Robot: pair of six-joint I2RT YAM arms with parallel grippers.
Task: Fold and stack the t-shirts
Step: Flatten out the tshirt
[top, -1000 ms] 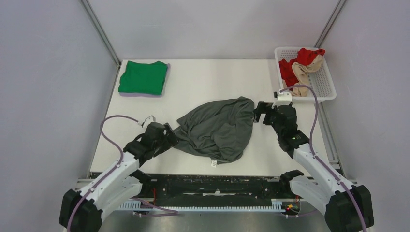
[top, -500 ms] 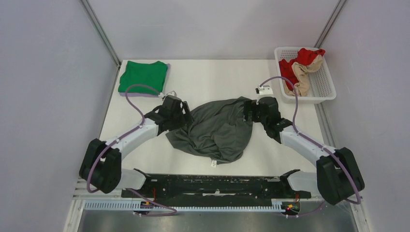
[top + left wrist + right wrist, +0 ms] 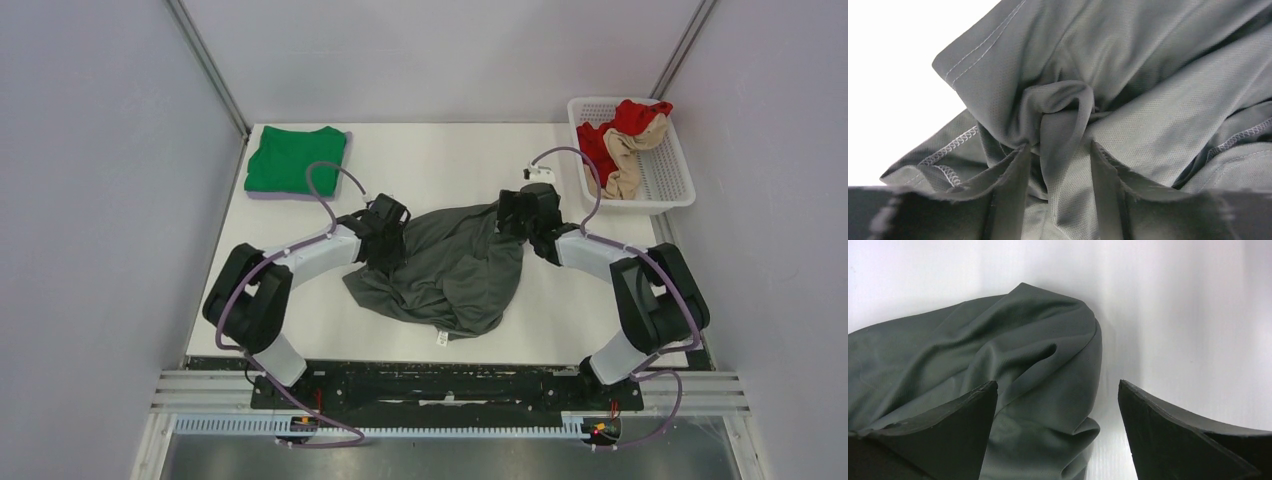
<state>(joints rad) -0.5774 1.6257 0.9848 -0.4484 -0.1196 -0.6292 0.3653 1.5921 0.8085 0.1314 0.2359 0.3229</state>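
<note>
A dark grey t-shirt [image 3: 445,270] lies crumpled in the middle of the table. A bright green t-shirt [image 3: 295,160] lies folded at the far left corner. My left gripper [image 3: 388,238] is down on the grey shirt's upper left part. In the left wrist view its jaws [image 3: 1059,145] stand partly closed around a raised ridge of grey cloth [image 3: 1148,75], with a dark gap beside the left finger [image 3: 1008,185]. My right gripper [image 3: 520,215] sits at the shirt's upper right corner. Its jaws [image 3: 1058,382] are wide open astride the cloth edge [image 3: 998,340].
A white lattice basket [image 3: 668,190] with red and beige garments [image 3: 615,140] stands at the far right, just beyond my right arm. Bare white table [image 3: 450,150] shows behind the grey shirt. Grey walls close in both sides.
Both arms reached away from the near edge onto the grey shirt's far corners. The left jaws narrowed around a cloth ridge. The shirt's left edge stayed in place.
</note>
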